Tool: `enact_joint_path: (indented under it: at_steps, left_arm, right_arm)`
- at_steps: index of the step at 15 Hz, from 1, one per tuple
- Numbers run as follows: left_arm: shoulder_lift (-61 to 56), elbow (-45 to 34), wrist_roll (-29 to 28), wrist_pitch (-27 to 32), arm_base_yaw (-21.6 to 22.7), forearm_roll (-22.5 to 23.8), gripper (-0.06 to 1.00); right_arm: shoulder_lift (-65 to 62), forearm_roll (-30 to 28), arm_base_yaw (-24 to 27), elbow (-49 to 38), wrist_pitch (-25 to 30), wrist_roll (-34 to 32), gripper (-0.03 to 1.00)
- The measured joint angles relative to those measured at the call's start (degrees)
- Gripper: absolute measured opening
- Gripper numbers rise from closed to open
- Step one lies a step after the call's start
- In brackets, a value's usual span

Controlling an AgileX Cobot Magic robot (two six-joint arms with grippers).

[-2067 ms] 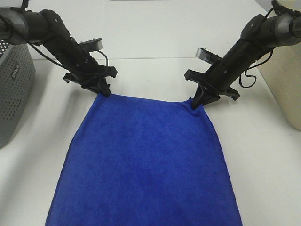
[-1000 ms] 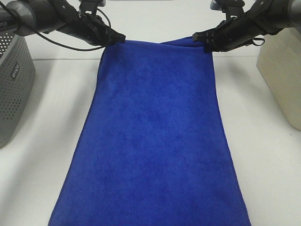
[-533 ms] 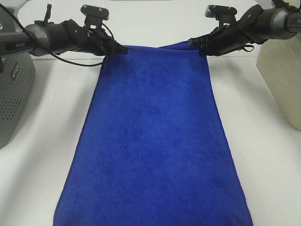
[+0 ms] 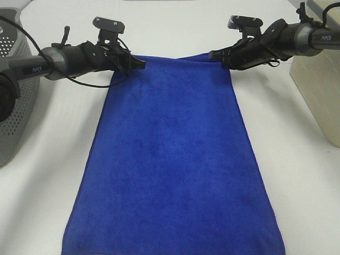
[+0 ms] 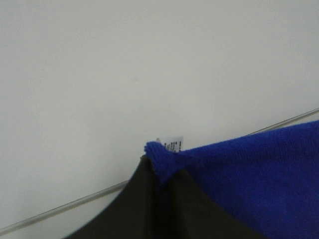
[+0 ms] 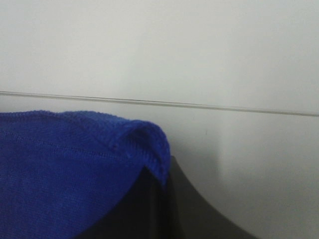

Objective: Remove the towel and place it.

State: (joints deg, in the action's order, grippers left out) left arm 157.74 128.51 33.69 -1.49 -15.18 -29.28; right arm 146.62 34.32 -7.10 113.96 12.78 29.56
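Towel [image 4: 172, 159]: royal blue, spread lengthwise over the white surface [image 4: 297, 159], far short edge lifted and stretched between the two grippers, near end running out of the overhead view. Small white tag [image 5: 173, 144] sticks out just past the left-held corner.

Left gripper [image 4: 139, 62]: jaws closed tight, pinching the far left corner of the towel; cloth bunched at the tips. Right gripper [image 4: 217, 55]: jaws closed tight on the far right corner, hem folded over the tip.

Grey perforated basket [image 4: 18, 106] outboard of the left gripper, well apart. Beige bin [image 4: 319, 90] outboard of the right gripper.
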Motion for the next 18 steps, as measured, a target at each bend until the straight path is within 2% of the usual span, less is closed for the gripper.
enact_joint_path:
  at_steps: [3,4,6,8,10,11,14,16,18]
  left_arm:
    - [1.66,2.18,0.0,-0.06,-0.06,0.11,0.04]
    - [1.66,2.23,0.0,-0.06,-0.11,0.11,0.05]
    - [1.89,2.29,0.0,-0.17,-0.11,0.11,0.15]
    - [2.01,2.29,0.0,-0.17,-0.11,0.11,0.36]
    - [2.01,2.29,0.0,0.0,-0.11,0.11,0.6]
    - [2.01,2.29,0.0,0.52,-0.11,0.11,0.66]
    - [2.01,2.41,0.0,1.78,-0.06,0.11,0.7]
    - [1.83,2.41,0.0,2.06,-0.06,0.11,0.7]
    - [0.34,2.58,0.0,2.69,-0.06,0.17,0.7]
  right_arm:
    - [0.0,0.11,0.0,0.11,-0.92,0.0,0.02]
    - [0.0,0.52,0.0,0.11,-1.32,0.0,0.05]
    - [0.0,1.26,0.0,0.11,-1.38,0.0,0.21]
    - [0.0,1.49,0.0,0.11,-0.8,0.0,0.41]
    - [0.0,1.49,0.11,0.11,2.64,0.0,0.5]
    - [0.0,1.15,0.11,0.11,4.18,0.0,0.51]
    - [0.0,-2.01,0.11,0.11,7.05,-0.11,0.52]
    - [-0.17,-7.1,0.57,0.11,9.74,-3.04,0.52]
    - [-1.32,-7.62,1.38,0.11,9.85,-4.7,0.52]
